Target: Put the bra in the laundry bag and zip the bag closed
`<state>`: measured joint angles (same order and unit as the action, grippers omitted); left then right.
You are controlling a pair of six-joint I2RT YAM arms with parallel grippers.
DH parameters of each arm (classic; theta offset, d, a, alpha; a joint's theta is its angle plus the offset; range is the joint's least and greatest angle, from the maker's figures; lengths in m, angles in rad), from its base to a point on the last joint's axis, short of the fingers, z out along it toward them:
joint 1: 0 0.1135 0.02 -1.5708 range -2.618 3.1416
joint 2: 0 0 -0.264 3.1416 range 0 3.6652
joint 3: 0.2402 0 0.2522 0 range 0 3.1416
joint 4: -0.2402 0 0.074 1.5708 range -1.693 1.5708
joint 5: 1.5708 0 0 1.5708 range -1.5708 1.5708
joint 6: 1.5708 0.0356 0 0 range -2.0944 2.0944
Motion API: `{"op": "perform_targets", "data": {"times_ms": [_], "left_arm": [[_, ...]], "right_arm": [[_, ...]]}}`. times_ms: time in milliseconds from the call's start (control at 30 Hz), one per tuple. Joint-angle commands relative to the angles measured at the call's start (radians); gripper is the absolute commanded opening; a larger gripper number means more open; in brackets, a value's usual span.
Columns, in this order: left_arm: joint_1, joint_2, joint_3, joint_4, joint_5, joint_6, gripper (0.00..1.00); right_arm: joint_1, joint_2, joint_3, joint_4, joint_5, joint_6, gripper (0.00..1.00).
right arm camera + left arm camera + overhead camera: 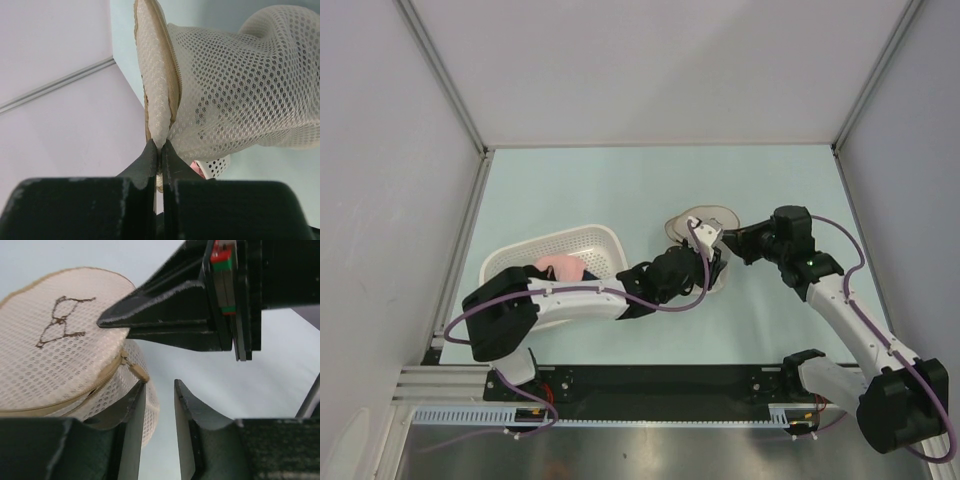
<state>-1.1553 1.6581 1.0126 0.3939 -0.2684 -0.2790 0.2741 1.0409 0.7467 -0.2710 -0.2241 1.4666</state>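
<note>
The laundry bag [701, 226], a round cream mesh pouch with a dark logo, is held up off the table at the centre. In the left wrist view the bag [55, 340] fills the left side, and its beige zip pull [137, 371] rests by my left fingertip. My left gripper [160, 386] is open, and the pull is outside the gap. My right gripper [161, 145] is shut on the bag's rim [156, 100], with the mesh body [235, 85] bulging to the right. The bra does not show in any view.
A white perforated basket [590, 240] with a pink garment [563, 266] in it stands left of centre, under my left arm. It also shows behind the bag in the right wrist view [218, 165]. Grey walls close in the left, back and right sides.
</note>
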Motion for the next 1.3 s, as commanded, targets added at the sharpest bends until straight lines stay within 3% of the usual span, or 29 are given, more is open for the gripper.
{"op": "perform_targets", "data": {"times_ms": [0, 100, 300, 500, 567, 767, 867, 1100, 1200, 1267], "left_arm": [[-0.012, -0.001, 0.07, 0.014, -0.135, -0.012, 0.34], [-0.012, 0.008, 0.098, -0.015, -0.167, -0.02, 0.35], [-0.012, 0.055, 0.168, -0.099, -0.204, -0.02, 0.24], [-0.012, 0.068, 0.202, -0.147, -0.259, -0.003, 0.11], [-0.009, 0.069, 0.216, -0.174, -0.29, 0.0, 0.01], [0.02, 0.031, 0.19, -0.252, -0.298, 0.015, 0.0], [0.052, -0.029, 0.115, -0.247, -0.229, 0.018, 0.0], [0.147, -0.17, -0.028, -0.302, -0.029, 0.029, 0.0], [0.158, -0.221, -0.074, -0.302, 0.037, 0.031, 0.0], [0.158, -0.25, -0.103, -0.264, 0.153, 0.032, 0.0]], "right_arm": [[0.007, -0.038, 0.04, 0.003, 0.046, 0.011, 0.0], [0.008, -0.044, 0.036, -0.005, 0.049, 0.009, 0.0], [0.023, -0.059, 0.034, -0.013, 0.064, 0.011, 0.0], [0.042, -0.085, 0.042, -0.025, 0.075, 0.015, 0.0], [0.05, -0.097, 0.042, -0.027, 0.077, 0.014, 0.0], [0.048, -0.149, 0.023, -0.054, 0.091, -0.06, 0.0], [0.031, -0.16, -0.004, -0.03, 0.062, -0.11, 0.0], [-0.079, -0.093, -0.029, 0.074, -0.121, -0.395, 0.0], [-0.11, -0.059, 0.002, 0.041, -0.182, -0.449, 0.0], [-0.125, -0.065, -0.007, 0.05, -0.182, -0.44, 0.0]]}}
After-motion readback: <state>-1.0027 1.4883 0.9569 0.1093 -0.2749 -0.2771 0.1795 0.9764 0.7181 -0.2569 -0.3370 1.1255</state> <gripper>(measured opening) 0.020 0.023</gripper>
